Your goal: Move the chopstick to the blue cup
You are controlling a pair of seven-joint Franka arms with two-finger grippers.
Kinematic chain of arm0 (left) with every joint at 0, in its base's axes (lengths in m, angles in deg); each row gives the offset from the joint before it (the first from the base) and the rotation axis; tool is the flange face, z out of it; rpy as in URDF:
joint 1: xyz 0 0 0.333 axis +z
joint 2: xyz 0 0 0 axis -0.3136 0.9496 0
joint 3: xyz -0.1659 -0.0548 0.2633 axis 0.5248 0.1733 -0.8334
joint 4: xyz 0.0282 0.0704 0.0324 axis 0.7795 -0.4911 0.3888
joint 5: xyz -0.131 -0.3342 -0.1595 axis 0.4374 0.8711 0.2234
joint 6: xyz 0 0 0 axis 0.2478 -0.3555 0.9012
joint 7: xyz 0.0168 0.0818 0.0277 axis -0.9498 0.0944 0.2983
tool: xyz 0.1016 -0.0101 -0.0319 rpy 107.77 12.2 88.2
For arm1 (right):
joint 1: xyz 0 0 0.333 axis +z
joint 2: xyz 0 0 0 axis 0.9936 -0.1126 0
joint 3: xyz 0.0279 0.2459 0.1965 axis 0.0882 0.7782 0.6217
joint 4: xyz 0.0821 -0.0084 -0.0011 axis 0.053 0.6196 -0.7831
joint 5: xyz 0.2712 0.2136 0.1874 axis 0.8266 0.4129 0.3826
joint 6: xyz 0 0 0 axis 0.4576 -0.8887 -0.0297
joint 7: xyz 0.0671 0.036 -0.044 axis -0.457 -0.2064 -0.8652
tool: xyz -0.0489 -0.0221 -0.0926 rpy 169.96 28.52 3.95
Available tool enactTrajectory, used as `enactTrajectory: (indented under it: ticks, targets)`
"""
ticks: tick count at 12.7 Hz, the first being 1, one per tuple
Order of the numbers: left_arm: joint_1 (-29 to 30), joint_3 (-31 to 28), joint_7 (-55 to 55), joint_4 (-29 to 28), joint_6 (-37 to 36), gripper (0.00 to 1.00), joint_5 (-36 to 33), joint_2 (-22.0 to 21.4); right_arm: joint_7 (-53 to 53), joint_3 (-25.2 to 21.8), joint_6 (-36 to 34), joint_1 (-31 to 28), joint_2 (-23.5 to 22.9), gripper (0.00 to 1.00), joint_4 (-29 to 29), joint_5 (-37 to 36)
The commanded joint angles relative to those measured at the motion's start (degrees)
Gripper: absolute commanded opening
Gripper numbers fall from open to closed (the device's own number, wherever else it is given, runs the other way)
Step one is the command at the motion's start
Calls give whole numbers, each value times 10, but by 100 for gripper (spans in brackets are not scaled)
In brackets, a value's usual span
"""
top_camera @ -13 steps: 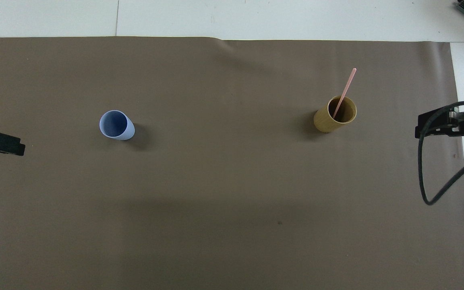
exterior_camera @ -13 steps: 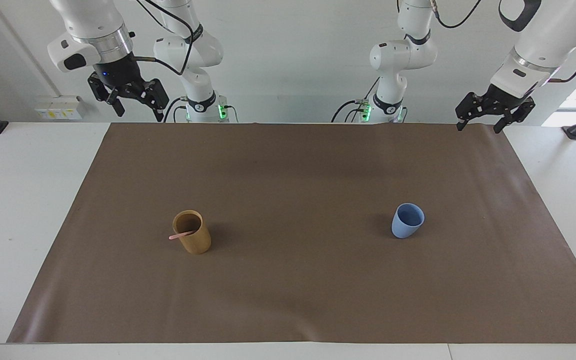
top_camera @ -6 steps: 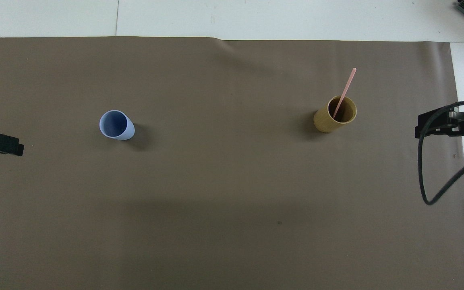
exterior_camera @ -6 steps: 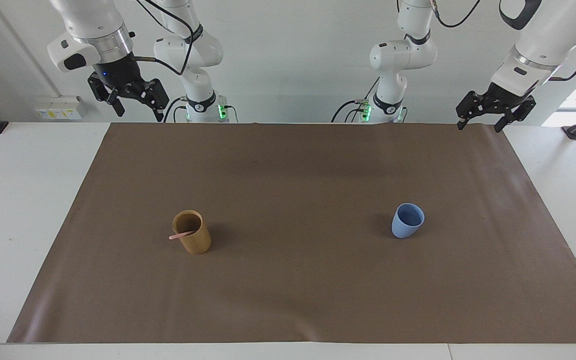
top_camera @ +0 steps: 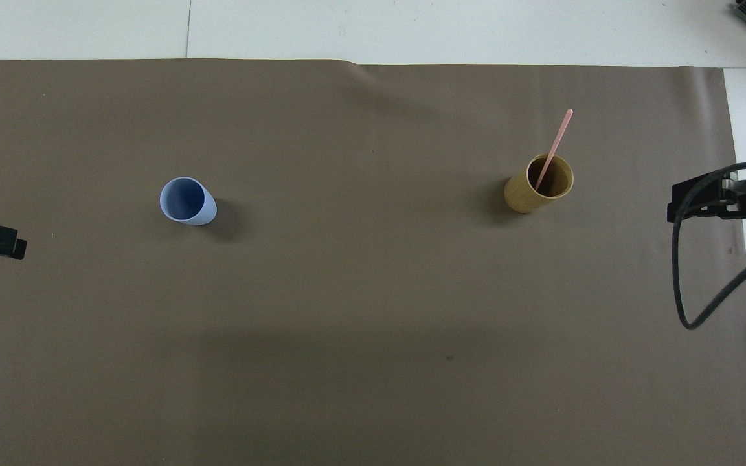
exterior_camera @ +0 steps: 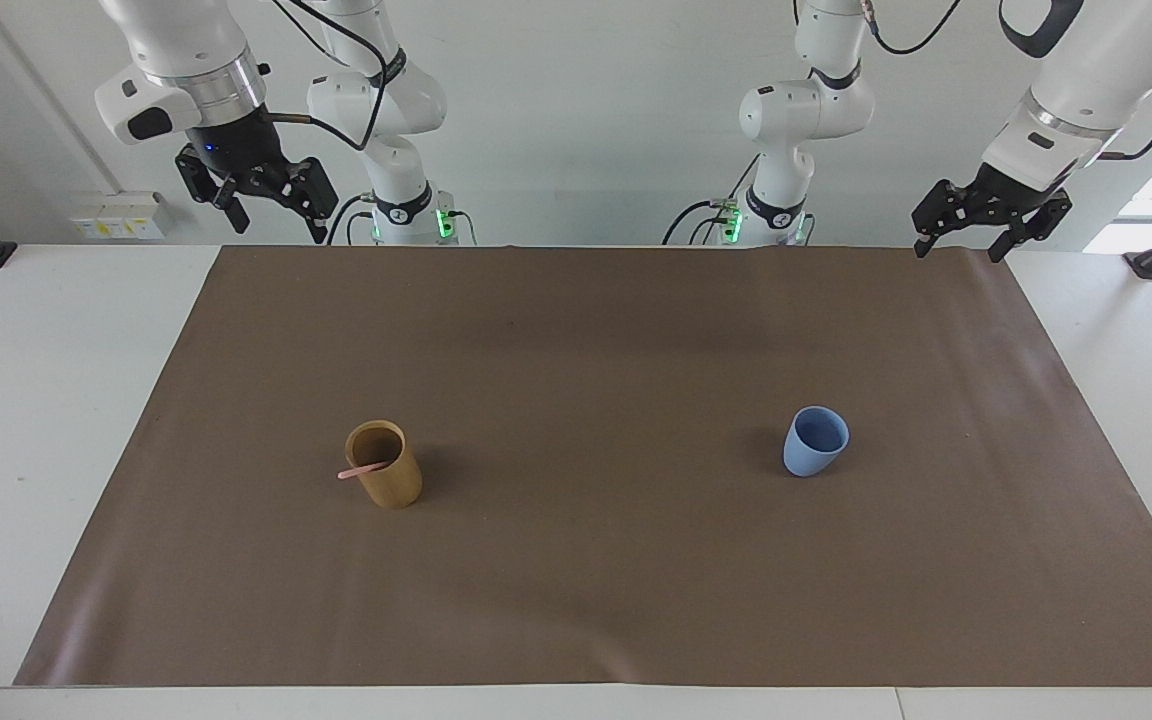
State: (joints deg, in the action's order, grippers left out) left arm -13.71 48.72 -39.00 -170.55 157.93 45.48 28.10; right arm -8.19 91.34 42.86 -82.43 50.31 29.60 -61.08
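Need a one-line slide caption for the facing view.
Pale pink chopstick leaning in tan cylindrical cup, light-blue cup empty on brown mat; both grippers open, raised.

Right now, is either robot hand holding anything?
No. The left gripper and right gripper are both open and empty, up in the air. The chopstick stands in the tan cup.

One high camera sits across the table looking back at both arm bases, taking in the whole brown mat (exterior_camera: pixel 576 560), while the other hangs above the robots' end, peering steeply down and forward, closer in, and both share that mat, turned half around between them.
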Motion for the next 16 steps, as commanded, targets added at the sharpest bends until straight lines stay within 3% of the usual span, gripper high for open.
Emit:
enactTrajectory:
  ticks: [1, 7, 11, 16]
  targets:
    - [6, 3, -1, 4, -17, 100, -7, -11, 7, 4, 1, -6, -1, 100, -3, 2]
    - [0, 10, 1, 4, -23, 100, -2, -11, 7, 4, 1, -6, -1, 100, -3, 1]
    - [-3, 16, 0, -48, 55, 100, -1, -16, 7, 4, 1, -6, -1, 100, -3, 2]
    - [1, 15, 5, -68, 85, 100, -1, 3, 7, 4, 1, -6, -1, 100, -3, 1]
